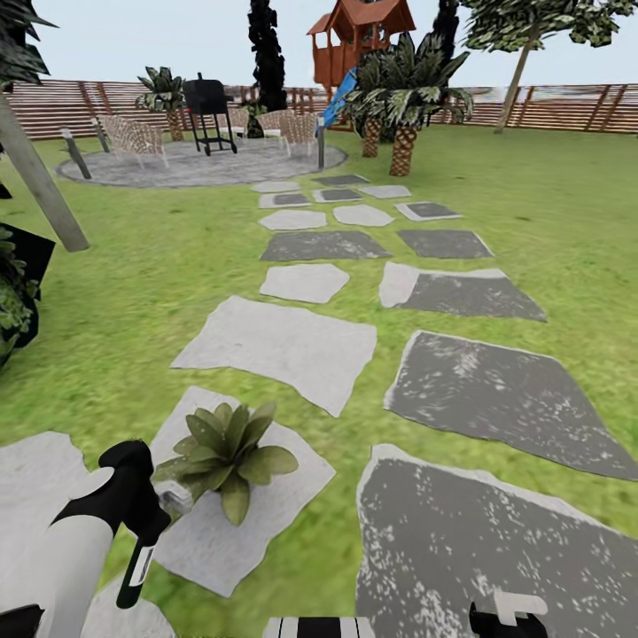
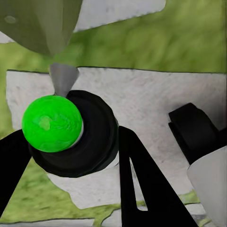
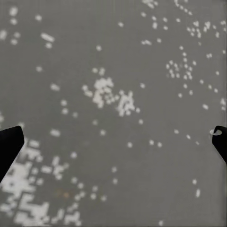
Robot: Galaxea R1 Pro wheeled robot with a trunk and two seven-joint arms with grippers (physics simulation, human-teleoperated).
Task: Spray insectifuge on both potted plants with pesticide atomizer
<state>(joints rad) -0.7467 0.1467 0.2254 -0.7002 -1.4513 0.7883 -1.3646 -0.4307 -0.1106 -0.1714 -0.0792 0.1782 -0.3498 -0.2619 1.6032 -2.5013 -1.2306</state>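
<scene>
Left gripper clenched on dark atomizer bottle with green-looking cap, nozzle just beside green-leaved rosette plant on pale stepping stone. Right gripper released, fingers wide apart above dark speckled paving slab.

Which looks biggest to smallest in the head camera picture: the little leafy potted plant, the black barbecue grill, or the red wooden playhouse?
1. potted plant, though it sits nearest the camera, which inflates it.
2. playhouse, far off and partly cropped.
3. grill, clearly smaller than the playhouse in apparent size, so that order is plain.
</scene>
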